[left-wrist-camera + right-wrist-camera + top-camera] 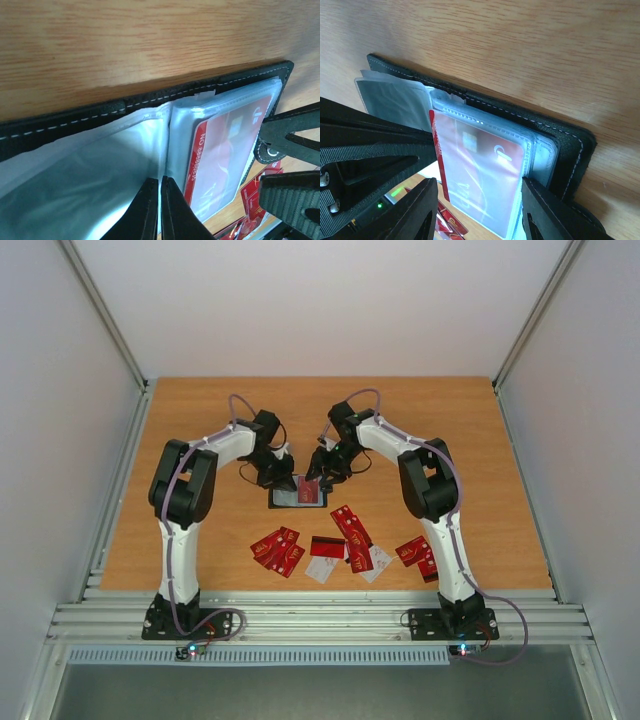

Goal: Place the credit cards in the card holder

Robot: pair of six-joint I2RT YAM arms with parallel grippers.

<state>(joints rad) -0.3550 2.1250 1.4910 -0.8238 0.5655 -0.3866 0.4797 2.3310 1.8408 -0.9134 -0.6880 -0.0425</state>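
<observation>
The black card holder (285, 499) lies open at the table's middle, its clear sleeves up. A red credit card (480, 170) sits in the right-hand sleeve, one red edge bare toward the fold. My left gripper (160, 181) is shut at the fold (287, 480), with a thin edge of the holder's clear sleeve (100, 170) running into its tips. My right gripper (479, 182) is open at the holder's right end (318, 478). Its fingers (290, 135) straddle the sleeved card, and one touches the sleeve's edge. More credit cards (277, 550), red and white, lie loose nearer the arms.
Loose cards lie in clusters along the near part of the table: red ones (350, 527) in the middle, white ones (322, 570) below them, and more red ones (415, 552) by the right arm's base. White walls and metal rails border the wooden table (200, 420).
</observation>
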